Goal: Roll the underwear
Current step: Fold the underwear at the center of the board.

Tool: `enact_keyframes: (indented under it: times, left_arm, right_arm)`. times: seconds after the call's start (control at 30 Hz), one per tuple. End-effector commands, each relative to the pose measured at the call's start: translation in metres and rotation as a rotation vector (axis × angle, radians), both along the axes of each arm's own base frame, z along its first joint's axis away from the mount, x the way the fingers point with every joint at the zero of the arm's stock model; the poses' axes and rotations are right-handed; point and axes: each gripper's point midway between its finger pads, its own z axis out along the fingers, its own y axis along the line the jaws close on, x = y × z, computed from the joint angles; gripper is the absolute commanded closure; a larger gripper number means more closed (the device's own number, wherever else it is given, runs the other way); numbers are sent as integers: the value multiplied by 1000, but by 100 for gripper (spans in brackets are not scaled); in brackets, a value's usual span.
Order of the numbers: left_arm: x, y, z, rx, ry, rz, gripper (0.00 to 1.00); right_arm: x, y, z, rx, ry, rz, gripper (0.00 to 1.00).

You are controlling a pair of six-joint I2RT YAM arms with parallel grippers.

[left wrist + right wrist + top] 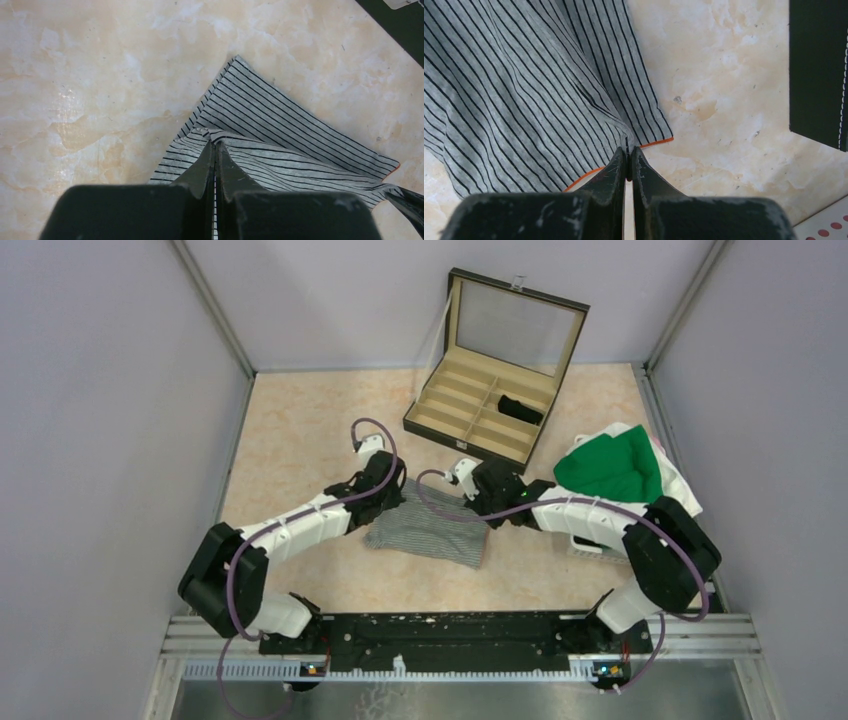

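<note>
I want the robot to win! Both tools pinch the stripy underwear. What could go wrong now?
1. The right tool pinches only the thin orange-trimmed edge of the striped underwear, so the cloth could slip out.
2. The left tool grips just a small raised fold, so pulling might bunch it instead of rolling it neatly.
3. The case stands close by the right tool and might get bumped.

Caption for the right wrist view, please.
Right hand pinching the orange-trimmed edge of the grey striped underwear on the marbled table.
</note>
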Motion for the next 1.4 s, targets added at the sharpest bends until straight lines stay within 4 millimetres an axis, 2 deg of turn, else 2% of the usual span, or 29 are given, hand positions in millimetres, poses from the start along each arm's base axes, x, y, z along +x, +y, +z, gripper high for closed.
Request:
enact_keyframes:
  times: [0.0,0.17,0.27,0.37,0.47,0.57,0.6,0.67,0.77,0.83,1.0,1.13,1.2,1.37]
  left_arm:
    - [8,-1,0,-8,-23,8,100]
    - [11,-1,-3,-8,-17,8,100]
    - [12,0,-4,-7,-13,10,99]
    - [15,-1,-4,-8,-12,13,86]
    - [17,-1,1,-15,-21,19,70]
    - [20,1,10,-23,-39,29,49]
    - [20,2,13,-26,-46,32,45]
    - [19,3,18,-29,-52,28,43]
    - [13,0,22,-45,-60,-13,44]
    - [7,-5,21,-55,-51,-68,47]
    - [-17,-22,5,-105,11,-227,61]
    - [-32,-30,-5,-149,28,-300,76]
    - [-38,-29,-10,-157,30,-310,80]
    - [-47,-23,-24,-155,51,-305,85]
  right_arm:
    - [20,9,17,36,-60,-12,100]
    - [22,8,17,36,-64,-22,93]
    - [24,8,20,48,-73,-31,83]
    - [25,8,25,65,-86,-44,71]
    - [25,8,34,88,-103,-55,65]
    - [26,5,48,113,-134,-80,62]
    - [25,4,52,120,-145,-90,62]
    - [24,0,62,141,-162,-118,61]
    - [19,-5,76,194,-175,-167,61]
    - [9,-1,83,266,-145,-180,63]
    - [-40,28,85,507,108,-181,79]
    - [-72,43,74,632,258,-231,86]
    - [-81,48,65,676,305,-256,89]
    - [-90,49,28,693,368,-326,93]
